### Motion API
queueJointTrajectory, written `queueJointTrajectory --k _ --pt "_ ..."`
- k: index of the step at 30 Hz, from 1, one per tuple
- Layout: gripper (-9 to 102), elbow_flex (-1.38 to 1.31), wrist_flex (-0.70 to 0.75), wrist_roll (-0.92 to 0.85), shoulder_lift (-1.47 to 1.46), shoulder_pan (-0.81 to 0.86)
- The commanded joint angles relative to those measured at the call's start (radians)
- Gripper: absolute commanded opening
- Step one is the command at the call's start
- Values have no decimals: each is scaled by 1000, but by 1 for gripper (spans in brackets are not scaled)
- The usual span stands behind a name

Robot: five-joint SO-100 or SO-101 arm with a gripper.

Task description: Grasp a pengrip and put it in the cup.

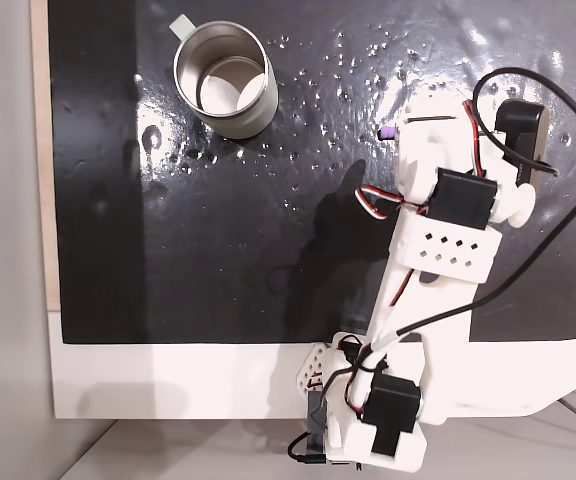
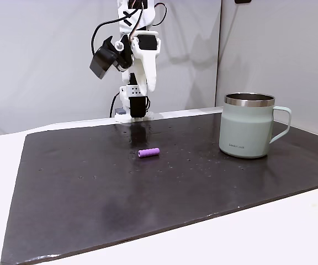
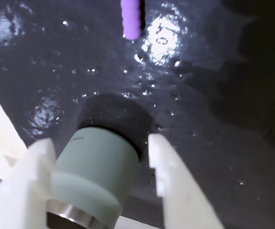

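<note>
The pengrip (image 2: 148, 152) is a small purple ribbed tube lying on its side on the black mat; it also shows at the top edge of the wrist view (image 3: 131, 18) and peeks out beside the arm's head (image 1: 388, 132). The cup (image 2: 247, 126) stands upright to its right, pale grey-green with a steel rim and a handle, and nothing shows inside it (image 1: 223, 80). My gripper (image 2: 149, 87) hangs well above the mat, behind the pengrip. In the wrist view the gripper (image 3: 100, 141) is open, its white fingers (image 3: 175, 181) apart with nothing held, and the distant cup (image 3: 97, 176) shows between them.
The glossy black mat (image 2: 93, 193) covers most of a white table (image 2: 291, 232). The arm's base (image 1: 368, 400) stands on the white strip at the mat's edge, with black cables (image 1: 528, 260) looping beside the arm. A grey wall rises behind.
</note>
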Motion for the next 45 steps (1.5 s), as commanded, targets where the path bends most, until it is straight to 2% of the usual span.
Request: queueJointTrajectory --k 1,20,38,45 --pt "20 -117 2 -37 -75 25" --pt "20 -100 -141 -37 -348 3" --pt "19 -209 -175 -54 -557 5" --pt "12 -202 -209 -71 -586 6"
